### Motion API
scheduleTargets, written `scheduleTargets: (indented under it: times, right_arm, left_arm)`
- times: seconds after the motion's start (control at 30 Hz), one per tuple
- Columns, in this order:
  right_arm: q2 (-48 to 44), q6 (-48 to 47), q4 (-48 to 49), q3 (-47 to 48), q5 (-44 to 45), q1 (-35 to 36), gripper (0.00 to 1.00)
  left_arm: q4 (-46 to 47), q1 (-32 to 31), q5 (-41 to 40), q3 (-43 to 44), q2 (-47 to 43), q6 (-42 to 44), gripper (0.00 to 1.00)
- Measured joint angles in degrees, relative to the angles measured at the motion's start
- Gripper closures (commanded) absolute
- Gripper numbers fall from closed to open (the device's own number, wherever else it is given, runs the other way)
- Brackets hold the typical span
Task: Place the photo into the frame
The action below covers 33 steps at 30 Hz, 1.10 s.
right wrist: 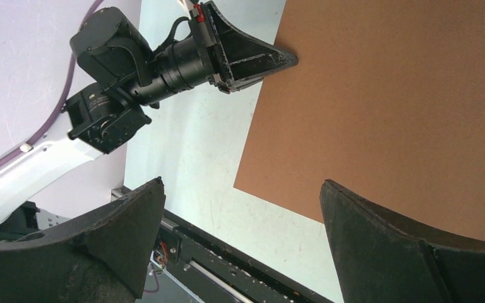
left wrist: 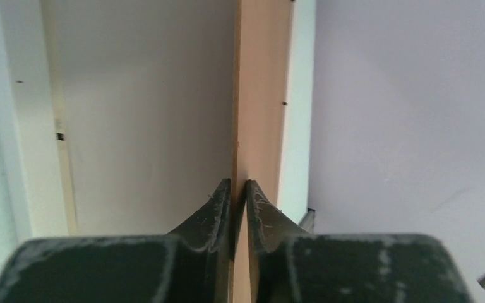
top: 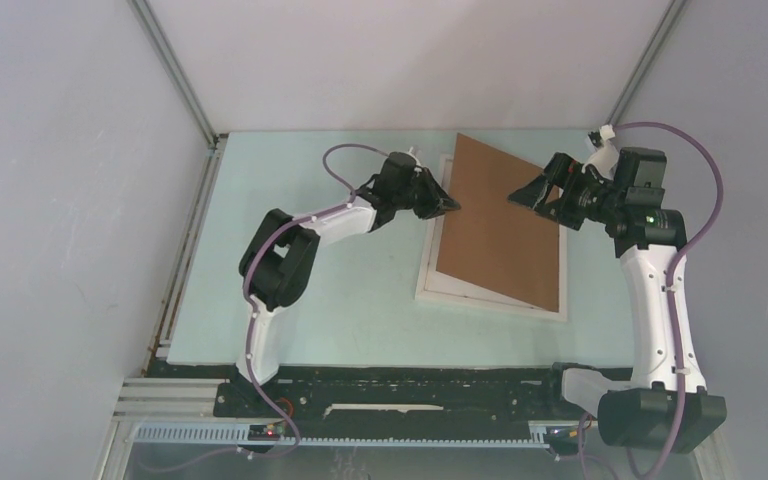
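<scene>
A brown backing board (top: 505,225) lies slanted over the white frame (top: 490,300), its left edge raised off it. My left gripper (top: 453,206) is shut on that left edge. In the left wrist view the board (left wrist: 262,95) runs edge-on between the fingertips of the left gripper (left wrist: 239,183), with the frame's white rim (left wrist: 22,158) and a pale surface below. My right gripper (top: 516,197) hovers open above the board's right part. Its wrist view shows the jaws of the right gripper (right wrist: 241,182) wide apart over the board (right wrist: 404,107) and the left gripper (right wrist: 284,60). The photo's picture is hidden.
The frame rests on a pale green table mat (top: 310,300). A black rail (top: 410,385) with the arm bases runs along the near edge. Grey walls and aluminium posts (top: 175,70) close in the left, back and right sides.
</scene>
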Motion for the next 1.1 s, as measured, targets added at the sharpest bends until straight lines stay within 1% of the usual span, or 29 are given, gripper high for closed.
scheduleTargets:
  times: [0.13,0.27,0.47,0.5,0.53,0.6,0.7,0.87,1.0,1.1]
  right_arm:
    - [0.0,0.0,0.1,0.0,-0.2,0.0,0.0]
    - [0.0,0.0,0.4,0.0,-0.5,0.0,0.0]
    - [0.0,0.0,0.4,0.0,-1.0,0.0,0.0]
    - [0.0,0.1,0.4,-0.1,-1.1,0.0,0.0]
    - [0.0,0.2,0.5,-0.1,-1.3,0.0,0.0]
    - [0.0,0.4,1.3,-0.5,-1.5,0.0,0.0]
    - [0.0,1.2,2.3,-1.5,-1.7,0.0,0.0]
    - [0.6,4.0,7.0,-5.2,-0.9,0.3,0.0]
    - [5.2,5.9,10.2,-7.3,2.7,0.3,0.0]
    - [10.5,6.4,12.3,-7.6,7.6,-1.0,0.0]
  left_arm:
    - [-9.6,-0.5,-3.6,4.0,0.0,5.0,0.62]
    - [-17.2,-0.6,-6.3,8.1,0.6,8.8,0.48]
    - [-26.6,-0.7,-11.1,13.2,0.7,14.0,0.37]
    - [-28.3,-0.7,-12.3,14.4,0.7,14.9,0.18]
    - [-30.1,-0.7,-13.4,15.7,0.7,16.0,0.11]
    - [-34.2,-0.7,-15.5,18.8,0.7,18.0,0.07]
    - [-37.9,-0.7,-17.8,22.0,0.4,20.8,0.05]
    - [-41.4,-0.7,-19.1,21.8,-1.7,24.6,0.05]
    - [-40.8,-0.7,-17.7,17.3,-4.2,26.5,0.06]
    - [-39.4,-0.7,-16.2,12.4,-4.9,26.7,0.05]
